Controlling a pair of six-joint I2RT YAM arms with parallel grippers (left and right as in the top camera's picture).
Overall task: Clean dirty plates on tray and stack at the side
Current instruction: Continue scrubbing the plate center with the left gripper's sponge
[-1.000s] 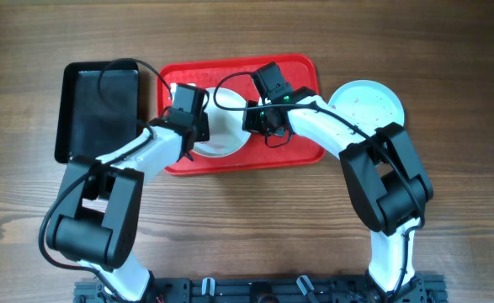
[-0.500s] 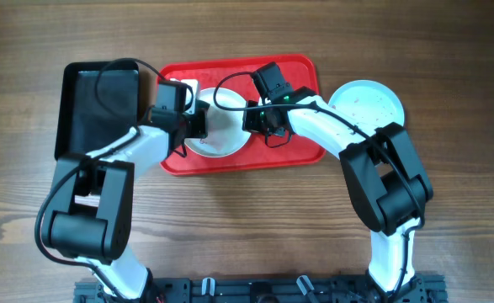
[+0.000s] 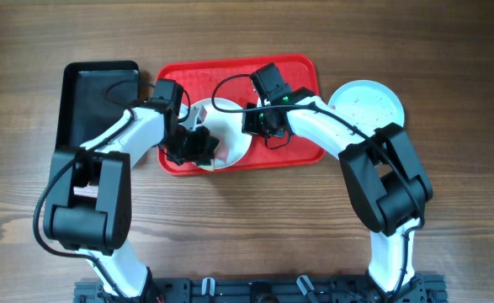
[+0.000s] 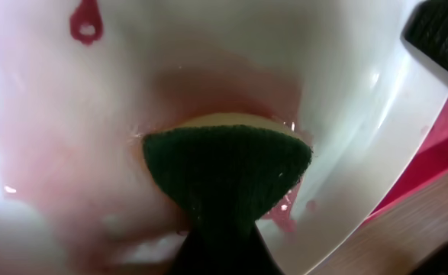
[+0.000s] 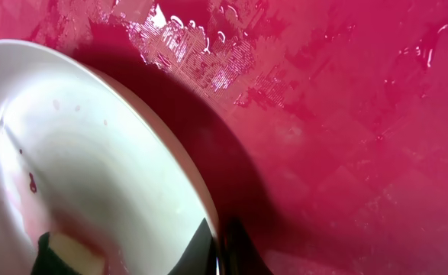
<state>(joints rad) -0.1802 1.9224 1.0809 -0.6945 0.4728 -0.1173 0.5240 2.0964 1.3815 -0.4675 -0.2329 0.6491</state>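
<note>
Overhead: white plate (image 3: 230, 136) is sitting in the red tray (image 3: 297, 76), toward the tray's 7 o'clock corner.

Right gripper (image 3: 253, 126) is clamping the plate's rim at about 2 o'clock of the plate. In the right wrist view, its dark fingers (image 5: 235, 248) are pinching the rim edge at the frame's 6 o'clock. The rim is casting a broad shadow on the wet tray floor, so that side is riding above the tray.

Left gripper (image 3: 198, 150) is hanging over the plate's 8 o'clock side. It is clenched on a sponge (image 4: 225, 179), green scouring face with a yellow body behind. In the left wrist view the sponge is pressing flat against the plate's inner surface. Pinkish smears and a red drop are showing around it. The left gripper's own fingertips are hidden by the sponge.

A second plate (image 3: 366, 103), pale and speckled, is lying on the table (image 3: 448, 50) at the tray's 3 o'clock, just beside it. A black tray (image 3: 95, 101) is lying at the tray's 9 o'clock.
</note>
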